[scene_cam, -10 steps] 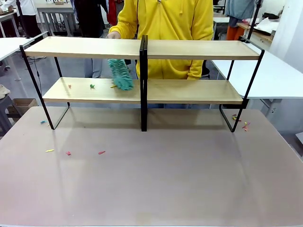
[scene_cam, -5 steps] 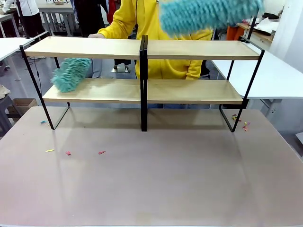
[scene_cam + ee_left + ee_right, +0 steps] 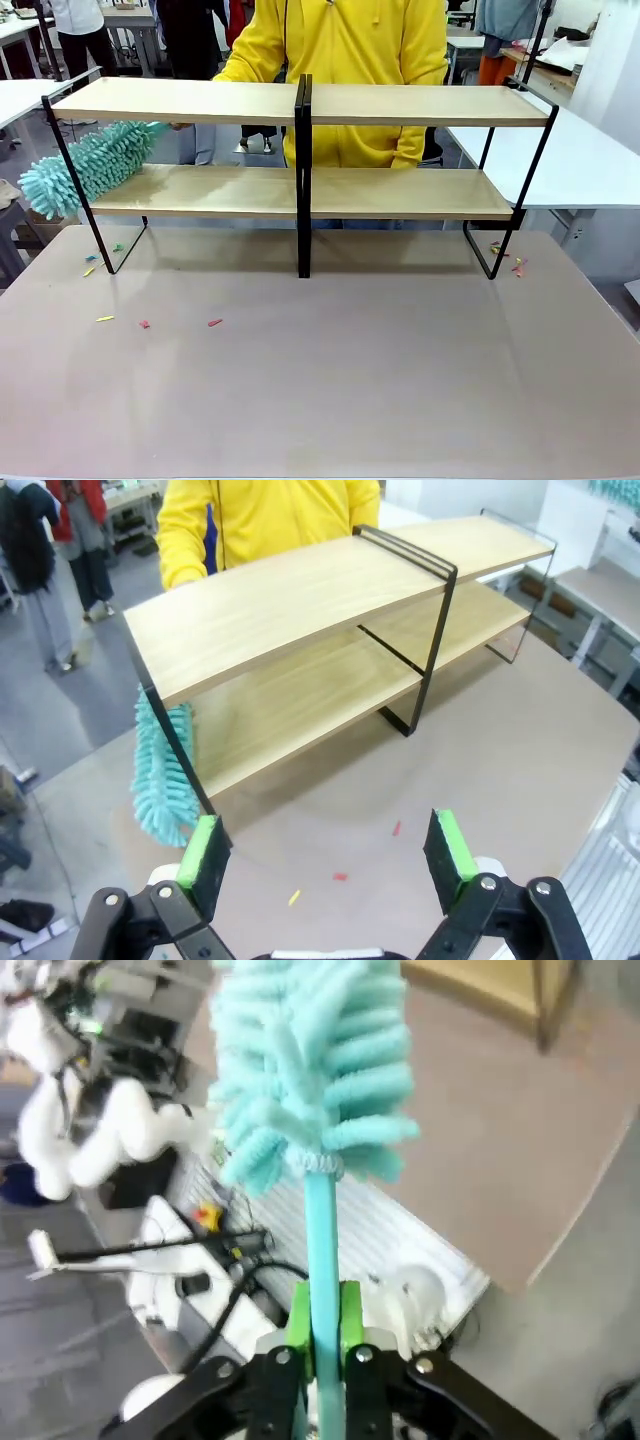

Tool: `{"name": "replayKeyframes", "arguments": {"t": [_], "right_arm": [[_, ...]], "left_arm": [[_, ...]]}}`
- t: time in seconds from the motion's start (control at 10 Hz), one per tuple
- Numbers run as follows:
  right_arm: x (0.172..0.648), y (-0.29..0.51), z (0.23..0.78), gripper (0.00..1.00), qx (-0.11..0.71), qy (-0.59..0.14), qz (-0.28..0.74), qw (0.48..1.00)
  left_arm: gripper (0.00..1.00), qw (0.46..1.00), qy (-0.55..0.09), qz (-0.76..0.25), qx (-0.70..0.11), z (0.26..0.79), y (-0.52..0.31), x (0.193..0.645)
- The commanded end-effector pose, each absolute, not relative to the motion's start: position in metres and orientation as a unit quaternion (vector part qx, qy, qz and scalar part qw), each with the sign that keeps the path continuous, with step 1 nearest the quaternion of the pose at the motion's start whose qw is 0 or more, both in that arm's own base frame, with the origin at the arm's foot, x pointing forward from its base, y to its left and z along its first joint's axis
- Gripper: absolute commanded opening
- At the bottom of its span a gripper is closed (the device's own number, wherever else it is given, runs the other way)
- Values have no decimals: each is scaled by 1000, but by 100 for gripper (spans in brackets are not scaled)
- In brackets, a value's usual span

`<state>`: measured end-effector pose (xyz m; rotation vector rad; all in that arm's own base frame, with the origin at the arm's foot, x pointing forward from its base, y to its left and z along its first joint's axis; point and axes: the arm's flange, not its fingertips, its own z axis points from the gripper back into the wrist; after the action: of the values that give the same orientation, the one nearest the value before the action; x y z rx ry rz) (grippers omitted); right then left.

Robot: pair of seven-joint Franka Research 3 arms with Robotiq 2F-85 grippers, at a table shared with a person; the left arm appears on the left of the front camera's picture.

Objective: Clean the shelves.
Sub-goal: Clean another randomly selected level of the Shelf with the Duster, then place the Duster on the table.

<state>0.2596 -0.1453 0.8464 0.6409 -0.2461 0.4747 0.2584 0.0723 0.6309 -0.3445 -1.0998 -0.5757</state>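
My right tool is clamping a teal duster by its handle, head pointing away. My left tool is hanging open, facing the shelves, which are standing lengthwise across the counter.

You will find no readable text, label, brand, number or sign in any of the three views. The wood boards and black frame of the shelves carry no print. The yellow hooded top of the person behind them shows no logo or lettering. The teal duster and its handle are plain. The table top bears no marking, only small coloured scraps. In the blurred right wrist view, a small yellow and red patch sits on the equipment beyond the table; it may be a sticker, but nothing on it can be read.
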Motion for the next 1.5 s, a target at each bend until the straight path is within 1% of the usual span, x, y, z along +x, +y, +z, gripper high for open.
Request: {"name": "replayKeyframes", "arguments": {"t": [0.0, 0.1, 0.3, 0.4, 0.5, 1.4], "right_arm": [[294, -151, 851, 12, 358, -163, 333, 857], [299, -153, 843, 12, 359, -162, 364, 844], [308, -143, 818, 12, 325, -110, 418, 841], [316, -139, 811, 12, 309, -112, 423, 844], [315, -133, 824, 12, 349, -137, 378, 847], [315, -133, 824, 12, 349, -137, 378, 847]], "left_arm": [[100, 798, -515, -268, -163, 631, 72, 260], [100, 798, -515, -268, -163, 631, 72, 260], [100, 798, -515, -268, -163, 631, 72, 260], [100, 798, -515, -268, -163, 631, 72, 260], [100, 798, -515, -268, -163, 631, 72, 260], [100, 798, -515, -268, -163, 631, 72, 260]]}}
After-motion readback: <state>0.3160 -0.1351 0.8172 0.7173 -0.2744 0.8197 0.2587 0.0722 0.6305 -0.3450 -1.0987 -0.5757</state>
